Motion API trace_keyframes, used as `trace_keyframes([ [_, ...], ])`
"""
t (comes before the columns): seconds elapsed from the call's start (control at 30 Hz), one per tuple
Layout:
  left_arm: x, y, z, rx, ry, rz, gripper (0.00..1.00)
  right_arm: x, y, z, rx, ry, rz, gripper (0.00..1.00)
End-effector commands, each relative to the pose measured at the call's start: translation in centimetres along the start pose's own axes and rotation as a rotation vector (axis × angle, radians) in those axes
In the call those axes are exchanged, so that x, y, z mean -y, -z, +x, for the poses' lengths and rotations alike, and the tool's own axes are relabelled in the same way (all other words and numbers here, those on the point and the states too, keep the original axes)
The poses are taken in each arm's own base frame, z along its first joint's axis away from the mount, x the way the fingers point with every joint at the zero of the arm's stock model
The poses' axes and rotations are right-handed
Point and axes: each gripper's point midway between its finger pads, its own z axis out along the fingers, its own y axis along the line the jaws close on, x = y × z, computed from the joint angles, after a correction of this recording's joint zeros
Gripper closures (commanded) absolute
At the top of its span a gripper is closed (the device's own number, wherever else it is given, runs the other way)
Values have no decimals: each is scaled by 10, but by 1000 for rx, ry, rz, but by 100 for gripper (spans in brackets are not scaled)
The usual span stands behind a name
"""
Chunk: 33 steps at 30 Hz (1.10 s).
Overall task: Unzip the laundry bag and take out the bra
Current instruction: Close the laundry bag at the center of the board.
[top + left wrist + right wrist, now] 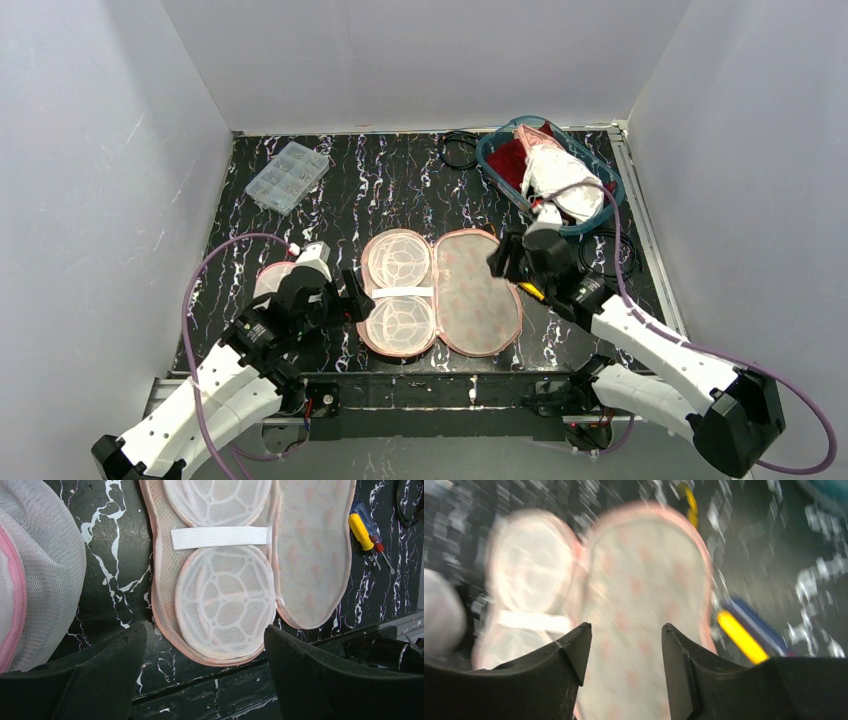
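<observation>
The pink-edged mesh laundry bag [440, 290] lies unzipped and folded open flat at the table's middle. Its left half [220, 595] shows two white ribbed domes and a white elastic strap [219, 536]. Its right half [644, 595] is a flat mesh flap. No bra shows inside it. A white mesh item with a pink edge [35, 575] lies left of the bag, under my left arm; I cannot tell if it is the bra. My left gripper [205, 630] is open and empty at the bag's near left edge [352, 300]. My right gripper [626, 626] is open and empty above the flap [500, 262]; its view is blurred.
A yellow and a blue screwdriver [362, 530] lie right of the bag. A teal basket [612, 190] with red and white clothes stands at the back right. A clear organizer box [287, 176] sits at the back left. A black cable [458, 148] lies at the back.
</observation>
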Motion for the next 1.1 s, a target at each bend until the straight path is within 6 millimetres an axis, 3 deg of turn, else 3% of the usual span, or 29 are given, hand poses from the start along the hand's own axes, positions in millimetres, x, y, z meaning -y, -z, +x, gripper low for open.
trace_keyframes([
  [0.0, -6, -3, 0, 22, -12, -15, 14, 55, 29, 56, -130, -109, 214, 36],
  [0.17, 4, -15, 6, -5, 41, 26, 16, 88, 35, 102, -239, -146, 352, 34],
  [0.3, 5, -18, 12, -45, 54, 16, 19, 100, 27, 130, -301, -148, 391, 38],
  [0.57, 0, -7, 4, -17, 37, -14, 20, 110, 20, 154, -348, -122, 402, 53],
  [0.67, 0, -6, 2, -16, 35, -19, 21, 112, 20, 162, -363, -120, 392, 66],
  [0.8, 1, -7, 1, -28, 34, -31, 21, 108, 22, 156, -359, -98, 365, 90],
  [0.87, 2, -7, 0, -30, 32, -30, 21, 101, 23, 140, -330, -73, 347, 99],
  [1.07, 6, -10, -4, -30, 18, -29, 21, 67, 36, 83, -249, 32, 205, 99],
])
